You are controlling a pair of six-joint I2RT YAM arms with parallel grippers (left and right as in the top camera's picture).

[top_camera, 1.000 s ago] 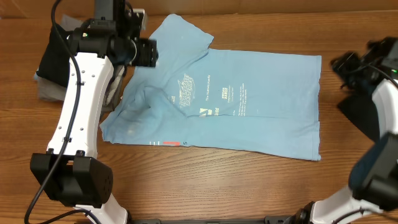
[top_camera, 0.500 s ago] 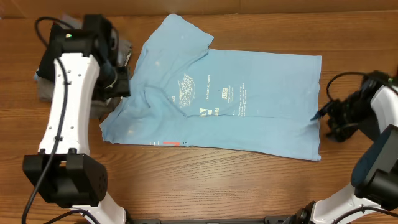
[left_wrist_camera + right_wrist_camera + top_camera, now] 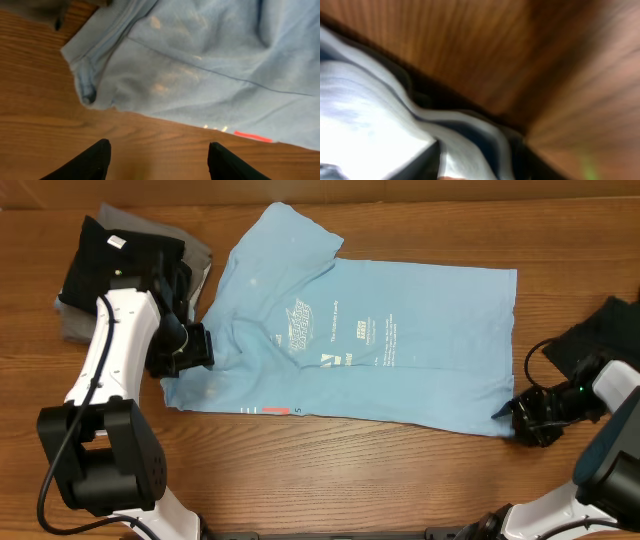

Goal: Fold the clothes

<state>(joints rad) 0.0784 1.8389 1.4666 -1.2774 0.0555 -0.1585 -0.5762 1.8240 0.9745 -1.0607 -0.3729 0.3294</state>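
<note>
From overhead, both my arms have come down the sides of the light blue T-shirt [image 3: 380,350] within the last second; my left hand [image 3: 192,350] has travelled from the far-left sleeve to the near-left sleeve [image 3: 195,385], and my right hand [image 3: 522,420] has swung in from well off to the right and now sits at the near-right hem corner; the shirt itself has not shifted, lying spread on the bench [image 3: 330,480] with its print up; a black shirt [image 3: 95,260] on a grey one [image 3: 200,250] waits at the far left, and another dark garment [image 3: 605,340] lies at the right; I judge this as lining up on the near edge for the first fold, which is not yet begun.

From my left wrist, the fingers [image 3: 97,157] stand apart over bare wood with nothing between them; the hand is released and empty, and the sleeve's rumpled edge lies just beyond the fingertips, near but apart.

From my right wrist the picture is blurred; pale cloth folds crowd the lens at the left with wood behind; I cannot tell whether this hand is clenched on the hem or merely against it.
</note>
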